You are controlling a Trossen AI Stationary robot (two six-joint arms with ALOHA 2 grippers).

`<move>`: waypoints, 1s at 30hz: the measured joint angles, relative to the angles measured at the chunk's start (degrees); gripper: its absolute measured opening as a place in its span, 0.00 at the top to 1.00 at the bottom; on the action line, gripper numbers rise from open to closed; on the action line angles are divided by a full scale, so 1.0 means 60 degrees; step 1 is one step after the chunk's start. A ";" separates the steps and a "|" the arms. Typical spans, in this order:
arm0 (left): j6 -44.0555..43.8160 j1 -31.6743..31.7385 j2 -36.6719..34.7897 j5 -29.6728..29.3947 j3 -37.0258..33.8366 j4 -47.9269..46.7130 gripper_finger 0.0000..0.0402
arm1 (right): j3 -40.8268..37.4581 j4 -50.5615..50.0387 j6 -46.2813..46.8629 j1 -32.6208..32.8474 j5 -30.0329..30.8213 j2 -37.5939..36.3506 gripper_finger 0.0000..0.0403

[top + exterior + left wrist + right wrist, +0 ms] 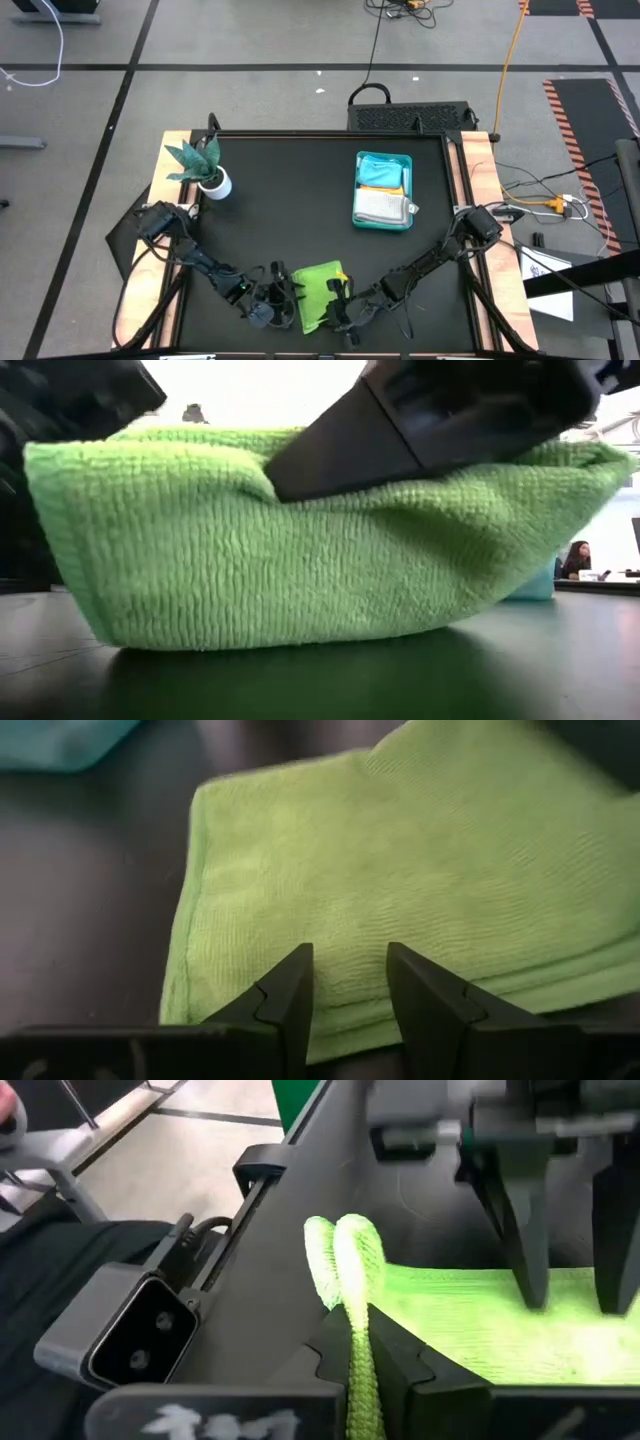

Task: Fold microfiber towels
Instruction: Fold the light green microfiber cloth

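Lime green towel (318,294): folded, at the table's (290,200) near edge; left gripper (348,988) fingers apart over it. Right gripper (357,1365): clamped on a doubled towel edge, seen best in its wrist view; the high view alone shows the far-right tray (403,222) holding folded cloths.

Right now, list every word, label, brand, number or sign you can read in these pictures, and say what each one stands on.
No text in any view can be read.
White marks on the dark bar by the right gripper, which is shut on the lime green towel: too blurred to read.
Sheet of paper on the floor to the table's right: print too small to read.
Left gripper, teal tray, plant pot: no lettering visible.
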 joint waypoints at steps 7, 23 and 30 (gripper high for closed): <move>0.0058 -0.0021 0.0243 0.0193 -0.0011 0.0504 0.67 | 0.0003 -0.0232 0.0476 -0.0278 0.0031 -0.0457 0.98; -0.2458 -0.0377 -0.0351 -0.1587 -0.0011 -0.1812 0.67 | 0.0004 -0.1101 0.0779 -0.0747 -0.0894 -0.1109 0.98; -0.2266 -0.0280 -0.0352 -0.1336 -0.0007 -0.1670 0.67 | 0.0004 -0.1036 0.0783 -0.1273 -0.0944 -0.1103 0.98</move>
